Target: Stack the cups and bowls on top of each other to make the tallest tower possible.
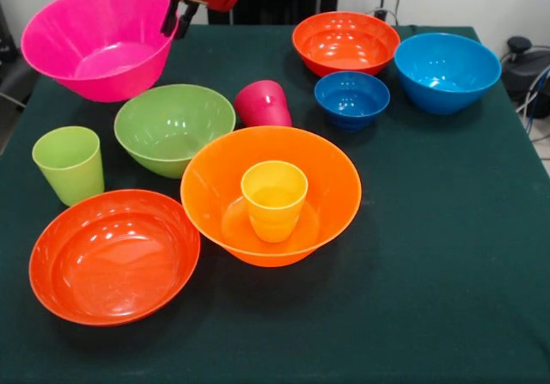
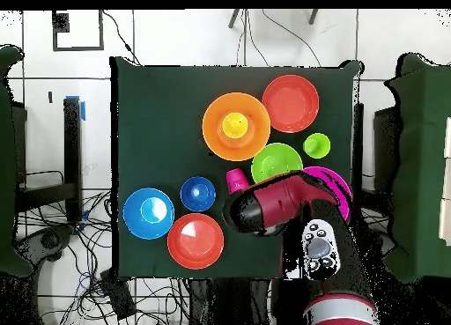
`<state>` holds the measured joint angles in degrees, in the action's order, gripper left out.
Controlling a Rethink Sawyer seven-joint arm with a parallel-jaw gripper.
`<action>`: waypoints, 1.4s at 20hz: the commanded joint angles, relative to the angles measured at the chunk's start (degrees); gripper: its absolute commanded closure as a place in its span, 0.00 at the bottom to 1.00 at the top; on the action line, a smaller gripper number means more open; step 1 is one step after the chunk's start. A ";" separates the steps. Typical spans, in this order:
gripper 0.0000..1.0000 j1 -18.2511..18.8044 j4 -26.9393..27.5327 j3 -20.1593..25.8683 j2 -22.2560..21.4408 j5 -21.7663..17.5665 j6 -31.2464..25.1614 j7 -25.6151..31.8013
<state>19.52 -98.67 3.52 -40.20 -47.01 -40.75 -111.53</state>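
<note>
Big orange bowl (image 1: 271,197): yellow cup (image 1: 274,200) upright inside.
Other bowls: empty.
Gripper (image 1: 175,19): at pink bowl (image 1: 99,40) rim, fingers closed, holding the bowl.

The yellow-orange cup (image 1: 274,199) stands upright inside the big orange bowl (image 1: 326,204). The red-pink cup (image 1: 262,103) lies tipped beside the green bowl (image 1: 172,126); the lime green cup (image 1: 69,163) stands upright to its left. The big pink bowl (image 1: 94,40), two red-orange bowls (image 1: 112,259) (image 1: 345,42), the light blue bowl (image 1: 447,70) and the small dark blue bowl (image 1: 351,99) sit separately.
</note>
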 commanded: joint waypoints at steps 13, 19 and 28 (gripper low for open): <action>1.00 -5.99 0.92 -0.48 -4.02 3.47 -7.86 0.23; 1.00 -7.61 1.76 -1.35 -5.67 4.32 -10.11 1.07; 1.00 -10.04 3.86 -1.17 -8.08 7.13 -8.50 -3.59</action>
<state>11.34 -98.44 -0.16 -47.07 -42.70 -47.38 -111.53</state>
